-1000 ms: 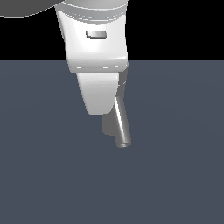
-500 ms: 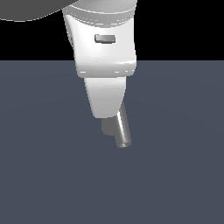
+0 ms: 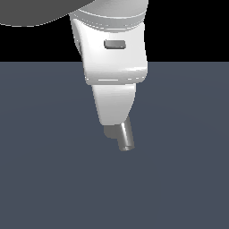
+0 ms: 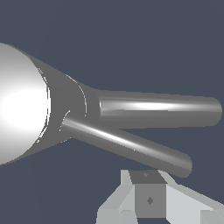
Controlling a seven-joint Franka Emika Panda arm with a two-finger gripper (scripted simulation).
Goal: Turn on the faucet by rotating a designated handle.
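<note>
Risk: end effector [image 4: 151, 201], grip state unclear, sits beside handle [image 4: 127, 146] and may push spout [image 4: 159, 109] instead.

The grey metallic faucet [image 4: 26, 105] is showing its bright round cap. Its handle [image 4: 127, 146] is sticking sideways, lying just beside the thicker spout [image 4: 159, 108].

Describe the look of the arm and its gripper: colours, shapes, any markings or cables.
The arm is glossy white with rounded, moulded shells, tapering to a narrower white block. A small grey oval inset marks its side. No cables show. In the wrist view the gripper shows angular white finger parts around a dark grey square pad with a small diamond mark.
</note>
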